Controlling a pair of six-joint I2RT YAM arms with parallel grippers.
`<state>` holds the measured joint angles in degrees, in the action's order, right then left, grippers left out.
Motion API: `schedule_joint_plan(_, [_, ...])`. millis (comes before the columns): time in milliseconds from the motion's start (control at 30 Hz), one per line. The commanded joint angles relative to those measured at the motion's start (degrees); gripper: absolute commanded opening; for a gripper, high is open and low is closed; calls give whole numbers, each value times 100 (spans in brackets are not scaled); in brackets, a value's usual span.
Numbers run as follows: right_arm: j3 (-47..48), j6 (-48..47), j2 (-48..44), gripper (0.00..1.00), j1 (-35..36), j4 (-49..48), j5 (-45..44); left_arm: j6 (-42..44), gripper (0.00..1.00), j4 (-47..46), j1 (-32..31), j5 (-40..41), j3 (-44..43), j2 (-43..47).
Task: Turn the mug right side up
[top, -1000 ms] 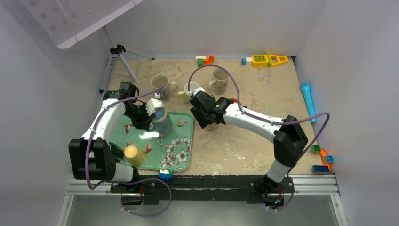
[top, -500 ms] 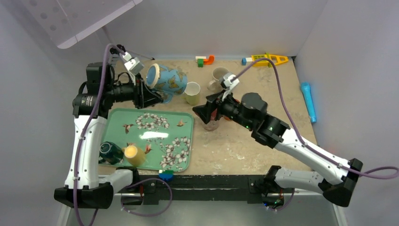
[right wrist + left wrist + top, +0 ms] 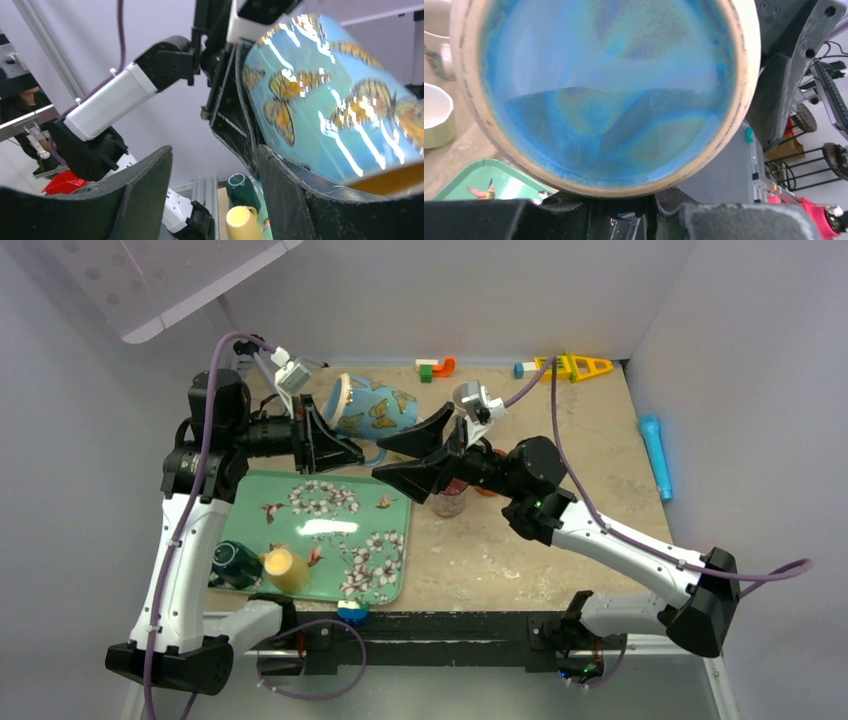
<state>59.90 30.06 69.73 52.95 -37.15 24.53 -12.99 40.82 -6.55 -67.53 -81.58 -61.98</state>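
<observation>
Top external view: both arms stand high above the table, elbows bent. The left pincer [image 3: 338,440] is clamped on the one butterfly mug [image 3: 378,412], which lies sideways in the air with its base toward that wrist; one finger is hidden. The right pincer [image 3: 380,458] is wide apart, just beside the mug. Under the left pincer, one green tray [image 3: 385,540] carries two cups, a dark cup [image 3: 232,565] and a yellow cup [image 3: 280,566].

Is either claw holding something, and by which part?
The left gripper holds the butterfly mug by its handle; the right gripper, open, holds nothing.
</observation>
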Motion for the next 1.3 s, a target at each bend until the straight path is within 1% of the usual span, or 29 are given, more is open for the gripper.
schedule_joint_plan(0, [303,-77,-240,65,-41,-706,-182,64,0,-332,-197,-693,95,215])
schedule_joint_plan(100, [407,-323,-383,64,-46,-297,-436,95,0,-337,-207,-754,155,218])
schedule_joint_plan(200, [329,-520,-616,71,-65,296,-620,274,0,-238,-206,-655,6,235])
schedule_joint_plan(267, [144,-549,-810,74,-84,759,-945,352,0,-155,-202,-627,-216,218])
schedule_joint_plan(333, [-142,-451,-996,76,-170,919,-1078,353,0,-119,-198,-656,-377,177])
schedule_joint_plan(433, [-565,-196,-1203,83,-302,854,-1015,381,0,-106,-199,-610,-501,174])
schedule_joint_plan(567, [-559,-8,-1046,88,-311,770,-775,422,0,-60,-207,-589,-481,182])
schedule_joint_plan(667, [-272,83,-710,88,-312,583,-394,372,0,-117,-207,-569,-398,235])
schedule_joint_plan(767, [-84,96,-608,88,-311,667,-440,406,0,-99,-207,-481,-421,281])
schedule_joint_plan(833, [-136,68,-698,89,-312,744,-546,525,0,-1,-207,-385,-494,289])
schedule_joint_plan(933, [-196,52,-828,90,-325,1265,-907,561,0,0,-207,-272,-570,272])
schedule_joint_plan(1000, [-436,124,-964,90,-365,1338,-1061,531,0,-58,-206,-229,-632,237])
schedule_joint_plan(1133, [-740,367,-1089,91,-501,1284,-918,460,0,-163,-207,-196,-675,174])
schedule_joint_plan(1267, [-731,402,-938,91,-500,903,-545,458,0,-175,-207,-189,-622,185])
